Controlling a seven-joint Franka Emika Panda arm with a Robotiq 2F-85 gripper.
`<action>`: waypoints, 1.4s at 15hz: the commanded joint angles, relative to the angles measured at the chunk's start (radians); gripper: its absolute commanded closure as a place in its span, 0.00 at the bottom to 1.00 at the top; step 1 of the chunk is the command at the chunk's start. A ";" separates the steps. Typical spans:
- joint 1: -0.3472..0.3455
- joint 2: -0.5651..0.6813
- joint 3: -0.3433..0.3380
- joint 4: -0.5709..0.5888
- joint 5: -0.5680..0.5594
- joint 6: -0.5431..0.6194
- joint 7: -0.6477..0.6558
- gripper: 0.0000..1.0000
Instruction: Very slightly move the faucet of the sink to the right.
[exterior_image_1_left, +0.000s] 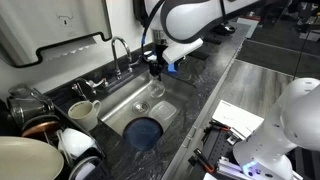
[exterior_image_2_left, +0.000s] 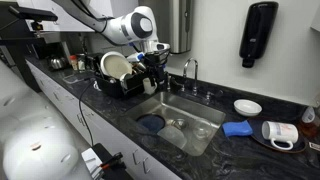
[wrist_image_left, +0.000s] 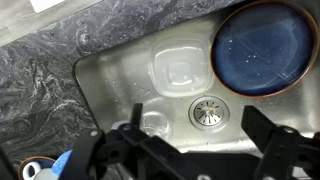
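Observation:
The chrome gooseneck faucet stands at the back rim of the steel sink and shows in both exterior views. It is out of the wrist view. My gripper hangs over the sink basin, in front of the faucet and apart from it. In the wrist view the gripper is open and empty, with the drain just below between its fingers.
A blue plate and a clear container lie in the basin. A blue sponge, a white mug and a small plate sit on the counter at one side. A dish rack stands at the other side.

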 joint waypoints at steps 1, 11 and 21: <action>0.027 0.002 -0.025 0.002 -0.007 -0.003 0.005 0.00; 0.006 0.018 -0.053 0.005 -0.195 0.455 -0.073 0.00; -0.015 0.088 -0.095 0.015 -0.229 0.639 -0.047 0.00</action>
